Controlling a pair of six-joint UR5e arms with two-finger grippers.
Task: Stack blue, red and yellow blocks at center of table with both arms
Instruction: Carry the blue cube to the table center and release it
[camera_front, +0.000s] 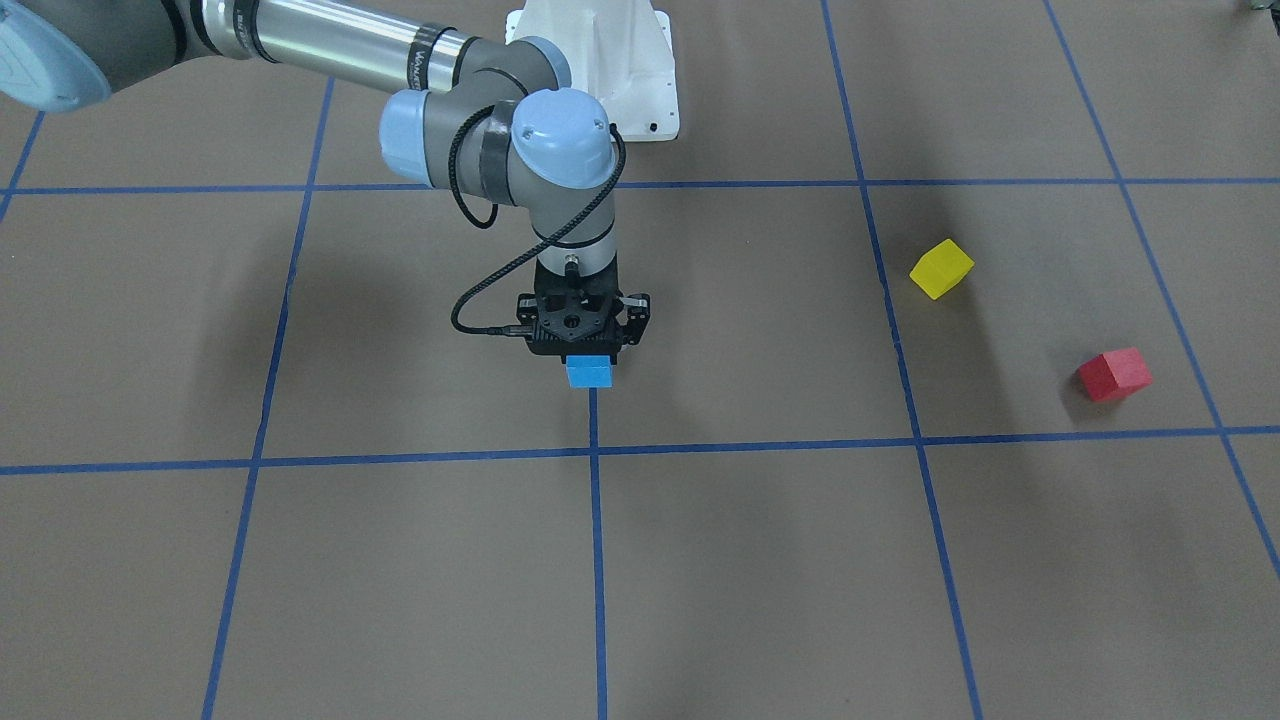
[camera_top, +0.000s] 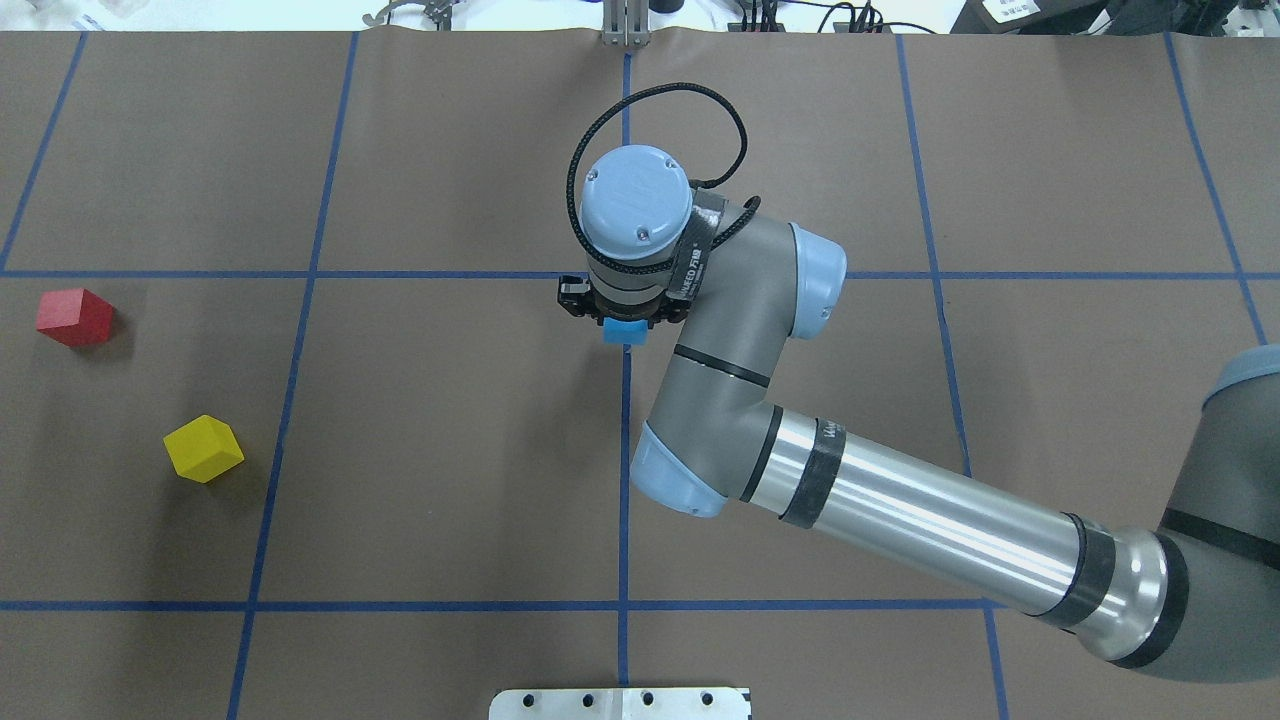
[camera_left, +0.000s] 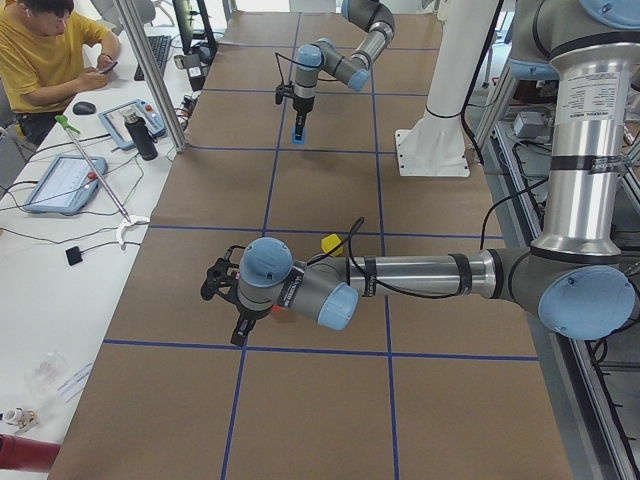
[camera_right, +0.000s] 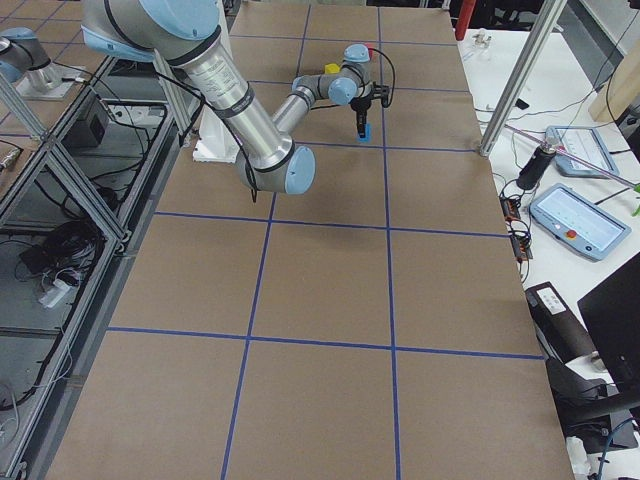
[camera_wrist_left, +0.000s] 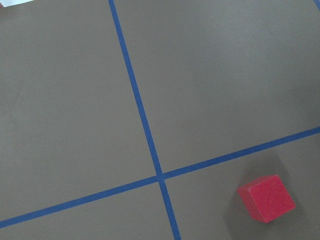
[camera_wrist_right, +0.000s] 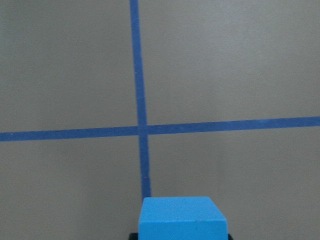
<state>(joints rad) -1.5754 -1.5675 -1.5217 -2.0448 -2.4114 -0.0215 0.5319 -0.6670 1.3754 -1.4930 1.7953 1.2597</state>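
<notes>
The blue block (camera_front: 589, 372) sits between the fingers of my right gripper (camera_front: 588, 362), which points straight down over the centre tape line; it also shows in the overhead view (camera_top: 625, 331) and the right wrist view (camera_wrist_right: 182, 218). The block is clear of the table. The yellow block (camera_top: 203, 449) and the red block (camera_top: 75, 316) lie apart on the table's left side. The red block also shows in the left wrist view (camera_wrist_left: 266, 198). My left gripper (camera_left: 222, 300) shows only in the exterior left view, above that area; I cannot tell if it is open or shut.
Brown table (camera_top: 450, 450) with a blue tape grid; a tape crossing (camera_wrist_right: 142, 130) lies just ahead of the blue block. The white robot base (camera_front: 600, 60) stands behind. An operator (camera_left: 50, 60) sits at a side desk with tablets and cables.
</notes>
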